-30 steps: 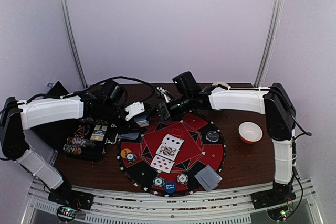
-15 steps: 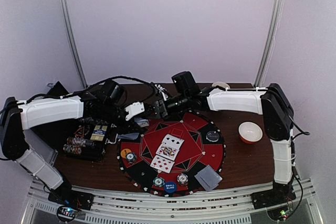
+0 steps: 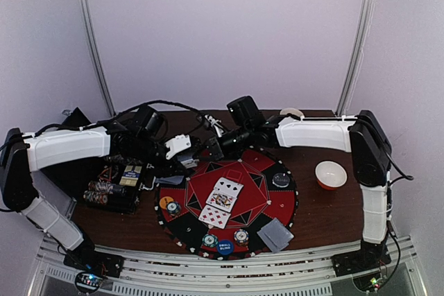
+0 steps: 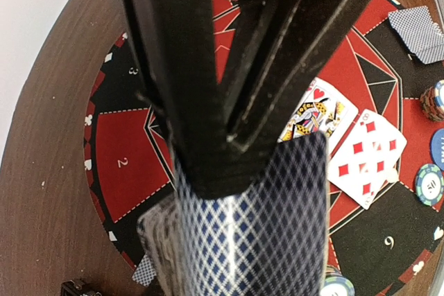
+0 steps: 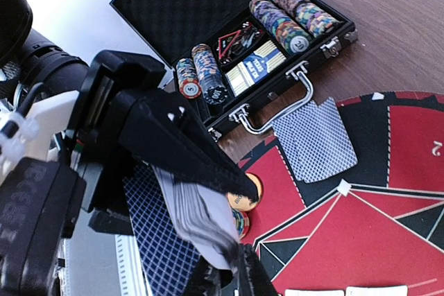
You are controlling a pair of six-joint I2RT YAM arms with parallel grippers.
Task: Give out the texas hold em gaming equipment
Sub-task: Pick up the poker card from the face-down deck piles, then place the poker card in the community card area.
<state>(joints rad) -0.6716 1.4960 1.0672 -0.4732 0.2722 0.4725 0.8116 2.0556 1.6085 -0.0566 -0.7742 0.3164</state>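
Observation:
My left gripper [image 3: 186,159] is shut on a deck of blue-backed playing cards [image 4: 257,240] above the back left edge of the round red and black mat [image 3: 274,202]. The right gripper [image 5: 239,279] meets the deck [image 5: 201,220] from the right, its fingers pinched on the corner of one card. Three face-up cards [image 3: 222,202] lie at the mat's centre. Face-down cards lie front right [image 3: 275,233] and at the left edge [image 3: 170,180]. Along the mat lie the blue small blind button [image 3: 225,246], chips [image 3: 209,240], an orange button [image 3: 165,202] and a dark button [image 3: 281,179].
An open black case [image 3: 114,188] with rows of chips [image 5: 281,15] and a boxed deck stands left of the mat, its handle towards the mat. A white orange-rimmed bowl [image 3: 331,174] sits at the right. Cables loop behind the grippers.
The right gripper's fingers opened wider, then closed on a card at the deck's edge. The left arm and its deck stayed put.

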